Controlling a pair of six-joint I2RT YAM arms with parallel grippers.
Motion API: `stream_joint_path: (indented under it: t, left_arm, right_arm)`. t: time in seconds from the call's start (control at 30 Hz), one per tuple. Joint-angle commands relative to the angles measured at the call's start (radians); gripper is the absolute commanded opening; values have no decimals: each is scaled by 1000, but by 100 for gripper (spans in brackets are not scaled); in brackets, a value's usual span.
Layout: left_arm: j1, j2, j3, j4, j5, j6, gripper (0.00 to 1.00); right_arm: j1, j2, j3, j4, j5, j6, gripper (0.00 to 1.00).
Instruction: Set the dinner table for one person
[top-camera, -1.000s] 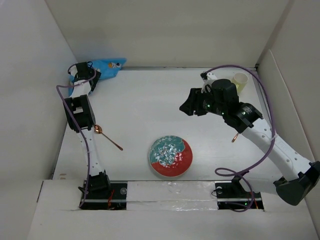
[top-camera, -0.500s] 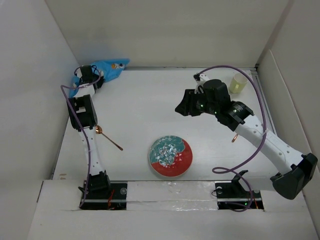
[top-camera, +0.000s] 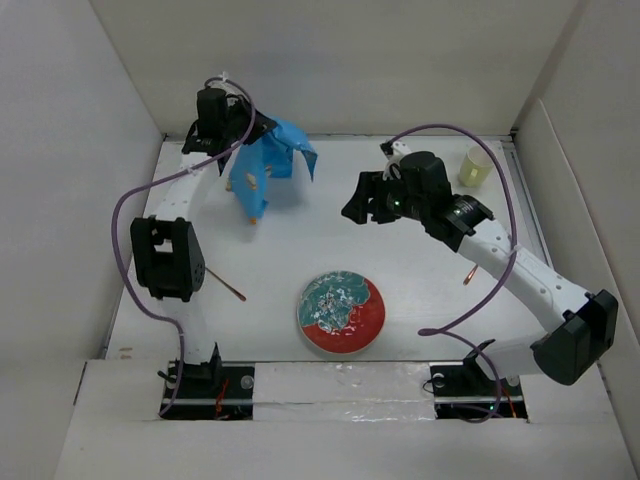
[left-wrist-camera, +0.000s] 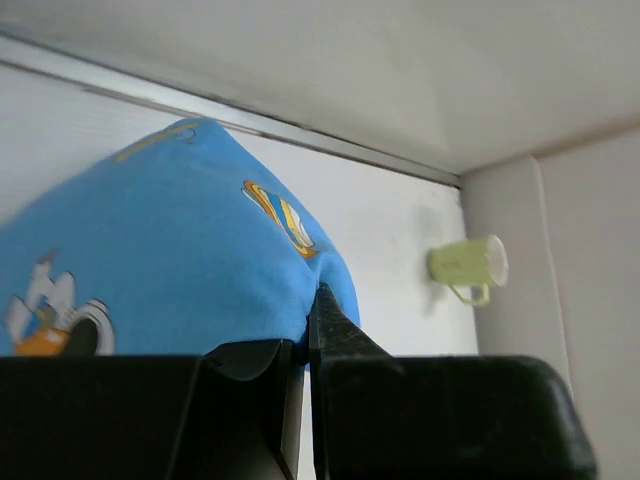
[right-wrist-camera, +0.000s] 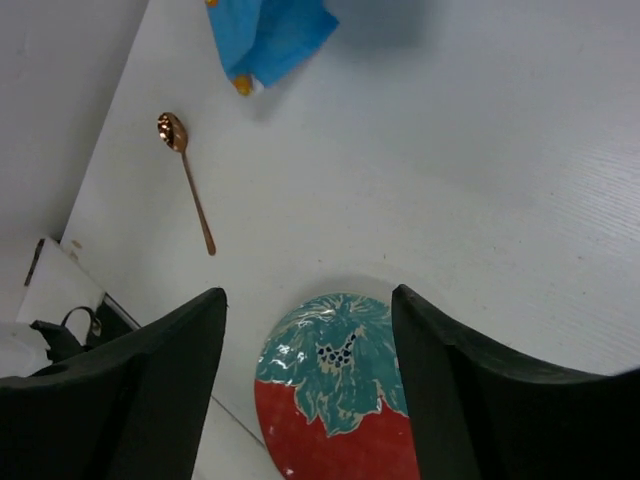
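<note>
My left gripper (top-camera: 243, 132) is shut on an edge of the blue cartoon-print placemat (top-camera: 268, 166), which hangs crumpled above the back left of the white dinner table (top-camera: 300, 240). In the left wrist view the cloth (left-wrist-camera: 170, 240) is pinched between the jaws of the left gripper (left-wrist-camera: 308, 335). My right gripper (top-camera: 358, 206) hovers open over the table's middle, holding nothing. Its wrist view looks between the wide-apart fingers of the right gripper (right-wrist-camera: 308, 300) onto the red and teal plate (right-wrist-camera: 335, 400) near the front edge. The placemat's lower corner (right-wrist-camera: 265, 35) shows at the top of that view.
A copper spoon (right-wrist-camera: 188, 180) lies at the left, partly under the left arm (top-camera: 168, 258). A pale green cup (top-camera: 477, 166) stands at the back right. A small copper piece (top-camera: 468, 275) shows beside the right arm. White walls enclose the table on three sides.
The left gripper closed on the placemat in the back left corner and lifted it up and to the right. The right arm moved left and its jaws widened.
</note>
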Motion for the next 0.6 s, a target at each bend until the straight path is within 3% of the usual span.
stream_joint_path:
  t: [0.0,0.07,0.2,0.3,0.33,0.37,0.43,0.47,0.57]
  left_arm:
    - [-61,-85,-40,-105,46,108,0]
    - [-112,-71,-48,-145,15,123,0]
    - [-222,19,-71,-141,47,117,0]
    - [-246,125,33,-197,59,140,2]
    - [-256,167,85,-229,61,155,7]
    - [-256,209,148,-278,79,170,20]
    - [-290,332,373,-435,93,250,37]
    - [-304,381,500,-535,58,307,47]
    - [-348,360,547,-595,-66,361,57]
  right_arm:
    - [-51,-6,46,47,8,-15,75]
    - [-91,12,27,40,17,-3,82]
    - [-160,34,-23,42,2,9,84]
    - [-200,38,-86,76,14,8,73]
    - [-211,40,-98,85,10,9,51]
    - [-220,46,-120,88,5,12,30]
    - [-229,54,-137,87,2,13,0]
    - [-229,61,-147,85,2,11,0]
    - [-229,63,-169,99,8,20,0]
